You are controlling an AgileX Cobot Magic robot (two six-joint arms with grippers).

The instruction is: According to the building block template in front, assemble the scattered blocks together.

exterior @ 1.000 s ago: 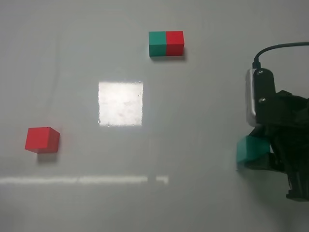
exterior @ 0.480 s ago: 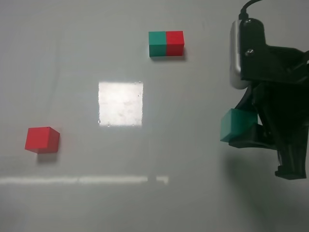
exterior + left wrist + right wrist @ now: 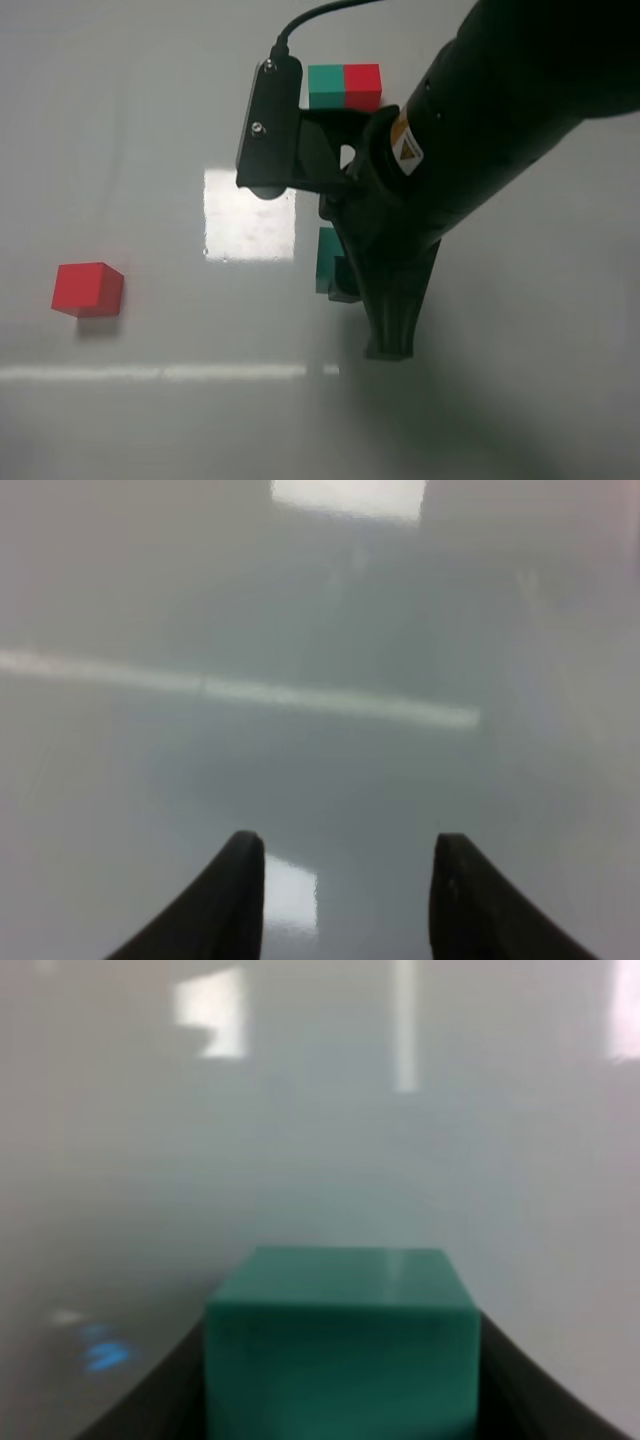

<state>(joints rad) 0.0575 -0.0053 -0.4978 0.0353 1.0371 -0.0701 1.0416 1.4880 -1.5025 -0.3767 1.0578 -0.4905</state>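
Note:
The template (image 3: 344, 88), a green-red joined bar, lies at the far middle of the table, partly behind the right arm. The loose red cube (image 3: 88, 289) sits at the left. My right gripper (image 3: 335, 265) reaches across to the middle and is shut on the teal-green cube (image 3: 327, 258), held above the table; the cube also fills the lower part of the right wrist view (image 3: 340, 1335) between the dark fingers. My left gripper (image 3: 345, 880) is open and empty over bare table and is out of the exterior view.
A bright square reflection (image 3: 250, 214) lies on the grey table (image 3: 150, 130) left of the right arm. A pale light streak (image 3: 160, 372) runs along the near part. The right arm's body covers the far right area.
The right arm has carried the teal-green cube from the right side leftward to the table's middle, rising as it went. The red cube and template have not moved.

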